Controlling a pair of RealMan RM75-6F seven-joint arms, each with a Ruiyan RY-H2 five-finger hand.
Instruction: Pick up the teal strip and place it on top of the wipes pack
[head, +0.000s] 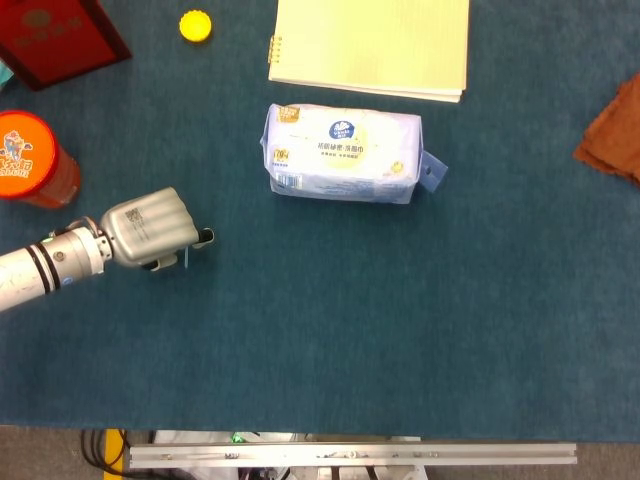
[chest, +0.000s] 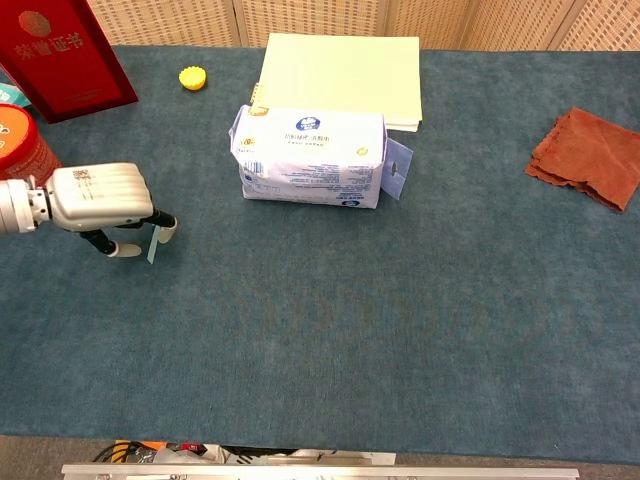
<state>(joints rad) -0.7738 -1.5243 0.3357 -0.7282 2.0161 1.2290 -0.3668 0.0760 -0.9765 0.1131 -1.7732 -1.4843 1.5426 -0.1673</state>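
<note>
Now the left robot hand (chest: 100, 203) has its open fingers around the teal strip (chest: 152, 243), which stands on the table between them; the wipes pack (chest: 312, 156) sits well off beyond them. Close the fingers on the strip, lift clear of the counter (chest: 350, 330), then carry across.

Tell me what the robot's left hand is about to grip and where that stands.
The left hand is about to grip the thin teal strip; it stands on the table between the open fingers.

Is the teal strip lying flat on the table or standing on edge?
On edge: in the chest view the teal strip stands on the table between the left robot hand's open fingers.
</note>
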